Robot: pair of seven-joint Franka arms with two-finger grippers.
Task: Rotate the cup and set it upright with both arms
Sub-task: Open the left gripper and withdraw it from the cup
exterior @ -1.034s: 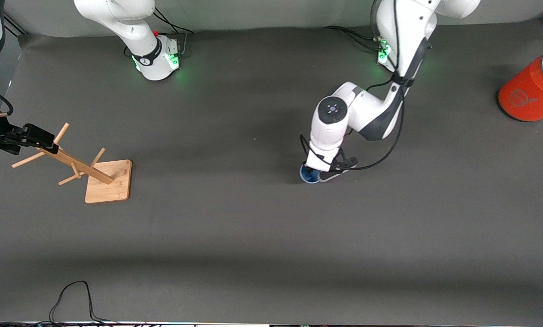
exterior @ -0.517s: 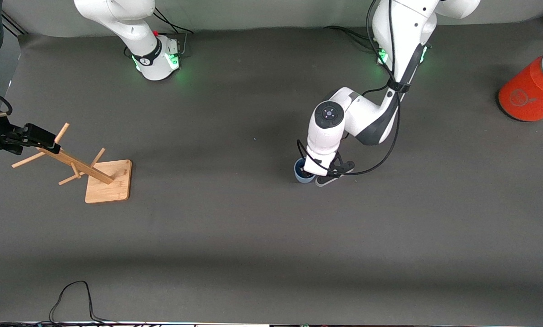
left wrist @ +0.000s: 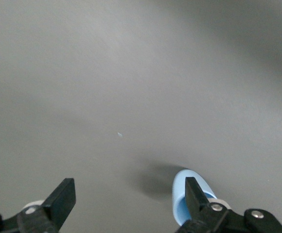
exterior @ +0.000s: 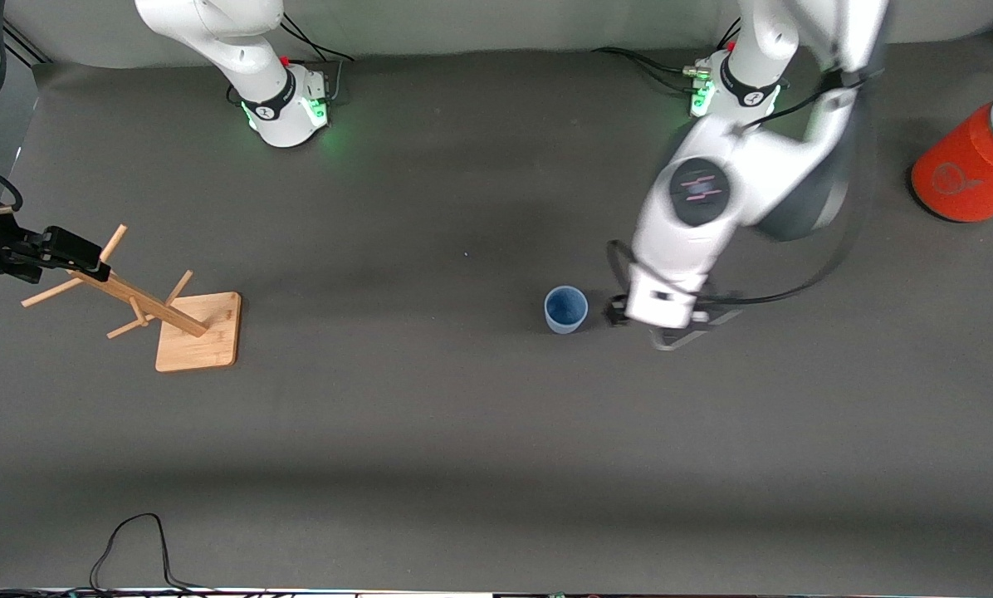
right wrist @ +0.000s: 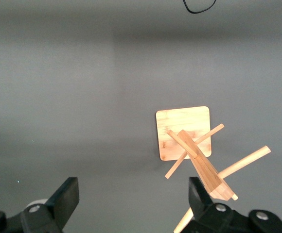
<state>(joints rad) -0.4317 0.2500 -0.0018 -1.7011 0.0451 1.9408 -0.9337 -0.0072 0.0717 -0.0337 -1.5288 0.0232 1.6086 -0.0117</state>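
Observation:
The pale blue cup (exterior: 565, 309) stands upright on the dark table mat, mouth up, near the middle. My left gripper (exterior: 651, 325) is open and empty, raised just beside the cup toward the left arm's end of the table. In the left wrist view the cup (left wrist: 180, 196) shows partly hidden by one finger (left wrist: 193, 194), outside the left gripper (left wrist: 129, 194). My right gripper (exterior: 61, 249) is open and empty and waits over the top of the wooden rack (exterior: 144, 303). The right wrist view shows the right gripper (right wrist: 133, 191) above the rack (right wrist: 199, 158).
A large orange can with a grey top (exterior: 971, 162) stands at the left arm's end of the table. The rack's square wooden base (exterior: 198, 332) sits at the right arm's end. A black cable (exterior: 131, 544) loops at the table edge nearest the front camera.
My left gripper let go of the cup, rose and swung away toward the left arm's end. The cup now stands alone, upright. The right arm has not moved.

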